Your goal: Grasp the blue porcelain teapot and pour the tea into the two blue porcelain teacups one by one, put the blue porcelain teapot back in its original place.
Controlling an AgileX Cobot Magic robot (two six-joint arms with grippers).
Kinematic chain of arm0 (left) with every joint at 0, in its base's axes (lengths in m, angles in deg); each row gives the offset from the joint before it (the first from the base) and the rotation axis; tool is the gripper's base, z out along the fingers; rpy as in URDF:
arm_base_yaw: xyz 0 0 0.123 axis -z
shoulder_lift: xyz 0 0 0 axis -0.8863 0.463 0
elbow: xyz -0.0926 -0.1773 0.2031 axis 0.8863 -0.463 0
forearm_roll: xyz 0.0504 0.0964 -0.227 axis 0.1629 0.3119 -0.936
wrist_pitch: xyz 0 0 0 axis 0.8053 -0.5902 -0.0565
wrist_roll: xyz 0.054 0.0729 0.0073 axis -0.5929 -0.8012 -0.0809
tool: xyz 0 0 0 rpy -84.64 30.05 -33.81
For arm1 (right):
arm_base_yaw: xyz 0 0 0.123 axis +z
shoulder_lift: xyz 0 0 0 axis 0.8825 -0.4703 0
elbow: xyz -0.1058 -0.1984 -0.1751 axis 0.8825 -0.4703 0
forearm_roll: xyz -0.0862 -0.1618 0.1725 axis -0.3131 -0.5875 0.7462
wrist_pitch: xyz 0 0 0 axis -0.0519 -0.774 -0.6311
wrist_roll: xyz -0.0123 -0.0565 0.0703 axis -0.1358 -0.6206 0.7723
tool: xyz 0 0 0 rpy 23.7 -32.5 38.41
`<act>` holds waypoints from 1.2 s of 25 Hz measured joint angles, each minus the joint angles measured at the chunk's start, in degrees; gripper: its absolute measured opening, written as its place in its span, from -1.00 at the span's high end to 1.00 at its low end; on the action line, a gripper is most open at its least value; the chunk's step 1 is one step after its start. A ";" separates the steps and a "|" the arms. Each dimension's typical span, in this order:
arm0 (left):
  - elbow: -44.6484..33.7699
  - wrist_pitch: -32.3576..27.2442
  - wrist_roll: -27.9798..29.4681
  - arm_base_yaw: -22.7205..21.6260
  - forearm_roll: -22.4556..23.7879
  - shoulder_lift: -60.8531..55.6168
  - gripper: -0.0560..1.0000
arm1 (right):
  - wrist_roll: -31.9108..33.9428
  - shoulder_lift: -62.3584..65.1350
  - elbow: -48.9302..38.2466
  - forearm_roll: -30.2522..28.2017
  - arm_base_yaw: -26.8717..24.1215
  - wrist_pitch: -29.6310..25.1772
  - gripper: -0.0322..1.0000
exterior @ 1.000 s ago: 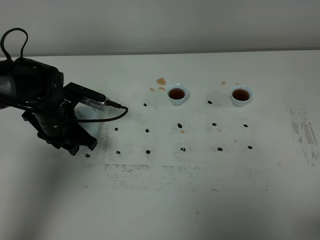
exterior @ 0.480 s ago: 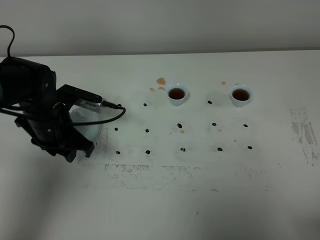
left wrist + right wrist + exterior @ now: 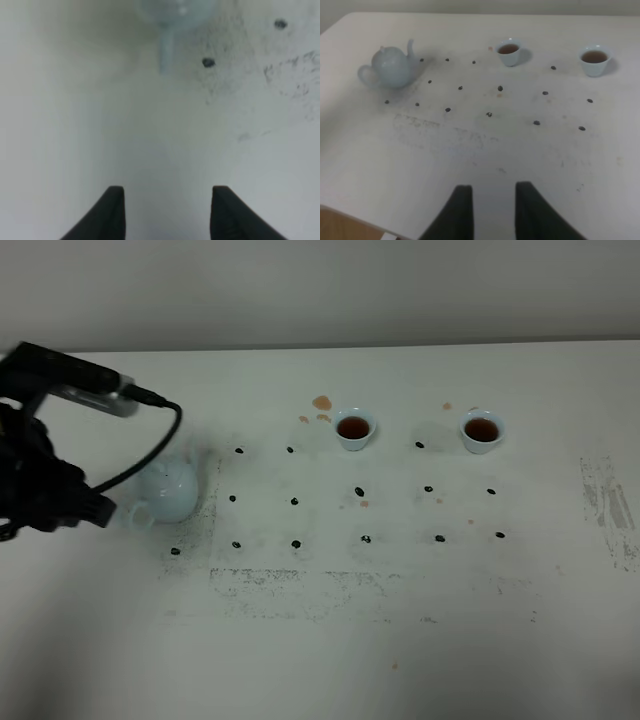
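The blue porcelain teapot (image 3: 167, 490) stands upright on the table at the left, its handle toward my left arm (image 3: 40, 480). In the left wrist view the teapot (image 3: 172, 9) is apart from my left gripper (image 3: 168, 200), which is open and holds nothing. The two blue porcelain teacups (image 3: 354, 428) (image 3: 481, 430) stand at the back, each holding dark tea (image 3: 353, 426). My right gripper (image 3: 492, 200) hovers over the near table, its fingers a narrow gap apart and empty, far from the teapot (image 3: 392, 66) and the teacups (image 3: 510, 51) (image 3: 594, 59).
Black dots (image 3: 359, 491) mark a grid on the white table (image 3: 330, 640). Brown spill spots (image 3: 321, 402) lie beside the left cup. Scuffed grey patches (image 3: 300, 585) run along the front of the grid and at the right (image 3: 610, 505).
My left arm has drawn back to the left, off the teapot, which now stands uncovered on the table. The cups and the right arm have not moved.
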 joint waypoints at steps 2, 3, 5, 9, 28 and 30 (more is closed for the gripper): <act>0.00 -2.33 0.05 -1.94 1.64 -6.46 0.10 | 0.00 0.00 0.00 0.00 0.00 0.00 0.48; 0.00 -3.98 0.42 -3.13 2.56 -9.71 0.10 | 0.00 0.00 0.00 0.00 0.00 0.00 0.48; -0.05 -7.70 1.08 -6.63 5.02 -15.23 0.10 | 0.00 0.00 0.00 0.00 0.00 0.00 0.48; -2.95 -13.61 1.20 -13.35 8.67 -27.29 0.10 | 0.00 0.00 0.00 0.00 0.00 0.00 0.48; -31.45 -14.72 -2.79 -17.18 -11.74 -66.34 0.10 | 0.00 0.00 0.00 0.00 0.00 0.00 0.48; -31.66 -13.98 -4.46 -17.18 -12.72 -68.06 0.10 | 0.00 0.00 0.00 0.00 0.00 0.00 0.48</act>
